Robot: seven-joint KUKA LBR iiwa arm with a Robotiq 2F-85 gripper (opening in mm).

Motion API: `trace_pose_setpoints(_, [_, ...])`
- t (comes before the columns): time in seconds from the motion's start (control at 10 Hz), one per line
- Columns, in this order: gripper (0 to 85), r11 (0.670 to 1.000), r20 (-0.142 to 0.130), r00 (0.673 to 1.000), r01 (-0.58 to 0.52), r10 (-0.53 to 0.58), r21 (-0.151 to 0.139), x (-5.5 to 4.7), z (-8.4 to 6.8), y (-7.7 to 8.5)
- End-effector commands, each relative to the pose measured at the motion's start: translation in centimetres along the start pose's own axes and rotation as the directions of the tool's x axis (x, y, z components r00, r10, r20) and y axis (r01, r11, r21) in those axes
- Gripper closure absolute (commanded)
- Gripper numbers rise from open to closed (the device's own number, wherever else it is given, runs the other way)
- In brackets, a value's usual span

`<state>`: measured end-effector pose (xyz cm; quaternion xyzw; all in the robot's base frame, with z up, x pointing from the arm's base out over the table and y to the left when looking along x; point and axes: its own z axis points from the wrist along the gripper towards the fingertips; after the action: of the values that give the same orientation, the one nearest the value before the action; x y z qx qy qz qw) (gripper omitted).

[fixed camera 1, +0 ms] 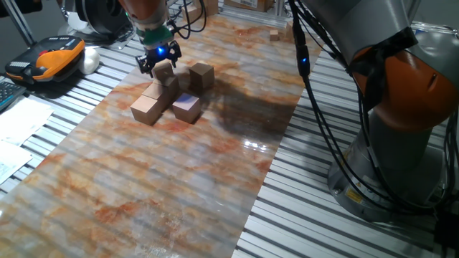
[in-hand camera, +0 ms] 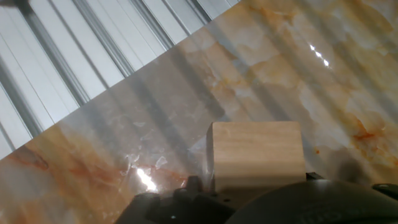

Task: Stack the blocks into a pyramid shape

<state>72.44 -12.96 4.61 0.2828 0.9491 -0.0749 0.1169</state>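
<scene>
In the upper left of the fixed view the gripper [fixed camera 1: 158, 60] hangs over a cluster of wooden blocks [fixed camera 1: 172, 93] on the marbled mat [fixed camera 1: 179, 179], its fingers open around one block [fixed camera 1: 164, 71] sitting above the others. Just right of it sits another cube [fixed camera 1: 201, 75], with two more in front [fixed camera 1: 146, 109] [fixed camera 1: 187, 107]. In the hand view the raised block [in-hand camera: 255, 154] fills the lower middle.

Light-tan wooden blocks clustered on the marbled mat. Two lay in a row, at [fixed camera 1: 145, 108] and [fixed camera 1: 157, 91]; one [fixed camera 1: 164, 72] sat raised at the row's 1 o'clock end. Another [fixed camera 1: 187, 107] lay at 3 o'clock, another [fixed camera 1: 201, 75] behind.
</scene>
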Motion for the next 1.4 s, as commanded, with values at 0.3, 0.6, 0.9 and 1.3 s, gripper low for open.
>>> trace_pose_setpoints(0.3, [17.0, 1.000, 0.001, 1.000, 0.003, -0.003, 0.001, 0.0, -0.1, 0.1])
trace_pose_setpoints(0.6, [51.0, 0.999, -0.002, 1.000, 0.027, -0.027, -0.020, 0.0, -0.1, 0.0])
trace_pose_setpoints(0.9, [85.0, 0.999, 0.000, 0.999, 0.038, -0.038, -0.026, 0.0, -0.1, 0.0])
trace_pose_setpoints(1.3, [85.0, 0.999, -0.004, 1.000, 0.016, -0.016, -0.032, -0.3, -2.0, 0.0])
